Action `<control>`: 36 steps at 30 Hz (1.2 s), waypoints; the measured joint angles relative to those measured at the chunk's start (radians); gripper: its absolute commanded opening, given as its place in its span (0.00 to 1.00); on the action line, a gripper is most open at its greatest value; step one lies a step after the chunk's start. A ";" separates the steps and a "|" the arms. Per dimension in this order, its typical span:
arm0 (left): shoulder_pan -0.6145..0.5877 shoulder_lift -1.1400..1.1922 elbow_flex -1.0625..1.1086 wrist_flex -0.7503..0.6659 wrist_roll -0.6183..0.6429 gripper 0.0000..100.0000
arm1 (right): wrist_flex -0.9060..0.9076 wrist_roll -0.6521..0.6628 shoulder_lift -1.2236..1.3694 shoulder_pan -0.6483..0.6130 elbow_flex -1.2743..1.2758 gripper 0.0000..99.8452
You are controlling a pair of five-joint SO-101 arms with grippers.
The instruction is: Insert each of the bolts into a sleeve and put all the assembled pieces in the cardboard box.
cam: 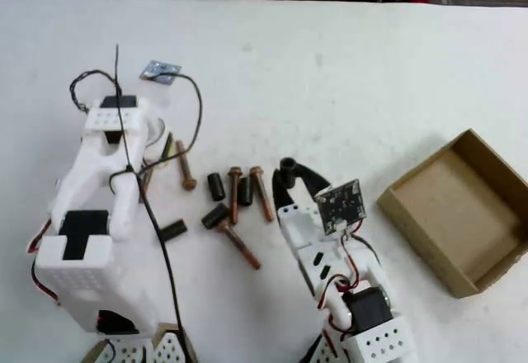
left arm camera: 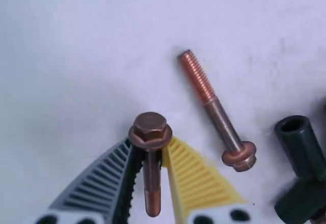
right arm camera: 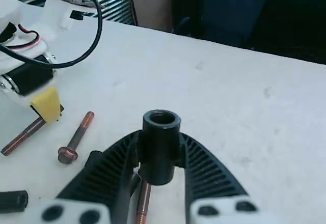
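My left gripper (left arm camera: 150,141) is shut on a copper bolt (left arm camera: 149,152), whose hex head sticks out past the fingertips; in the high view this gripper (cam: 162,148) is at the table's left. A second bolt (left arm camera: 216,112) lies on the table close beside it. My right gripper (right arm camera: 160,137) is shut on a black sleeve (right arm camera: 160,145), held upright with its bore open; the high view shows that sleeve (cam: 287,165) at mid-table. Between the arms lie loose bolts (cam: 234,194) and black sleeves (cam: 216,186). The cardboard box (cam: 462,210) stands open at the right.
One bolt (cam: 239,247) lies with a sleeve (cam: 216,216) at its head. Another sleeve (cam: 172,230) lies near the left arm's base. A small metal plate (cam: 161,72) and a black cable (cam: 194,115) are behind the left arm. A bolt (right arm camera: 144,201) lies to the left of the right gripper.
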 measured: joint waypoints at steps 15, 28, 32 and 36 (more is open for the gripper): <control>0.152 -0.603 0.227 -0.063 -0.003 0.02 | -0.087 -0.015 0.000 -0.137 0.000 0.02; 0.195 -1.168 0.364 -0.063 0.092 0.02 | -0.152 -0.015 0.000 -0.204 0.000 0.02; 0.285 -1.301 0.382 -0.063 0.107 0.02 | -0.152 -0.015 0.000 -0.235 0.000 0.02; 0.374 -1.370 0.387 -0.071 0.170 0.02 | -0.152 -0.015 0.000 -0.247 0.000 0.02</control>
